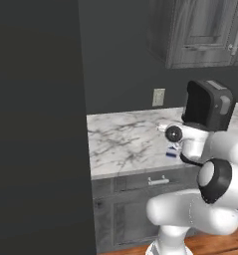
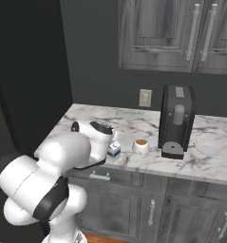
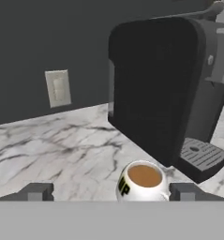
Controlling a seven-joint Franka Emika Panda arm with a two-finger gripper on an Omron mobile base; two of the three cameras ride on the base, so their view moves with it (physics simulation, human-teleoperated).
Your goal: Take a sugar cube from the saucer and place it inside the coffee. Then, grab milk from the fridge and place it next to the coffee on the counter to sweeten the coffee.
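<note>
Milk (image 2: 114, 150) set on counter (image 2: 134, 123) just under gripper (image 3: 111, 191), beside coffee (image 3: 142, 180); jaws wide open, holding nothing. Next: lift arm away w/o knocking carton.

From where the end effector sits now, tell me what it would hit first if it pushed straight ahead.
Most likely the coffee, which sits low between the open end effector fingertips. Just behind it stands the black coffee machine. Depth is hard to judge, so it might pass just over the cup.

Milk (image 2: 114, 150) on counter (image 2: 134, 126), just left of coffee (image 2: 141, 146); machine (image 2: 176, 121) right.
</note>
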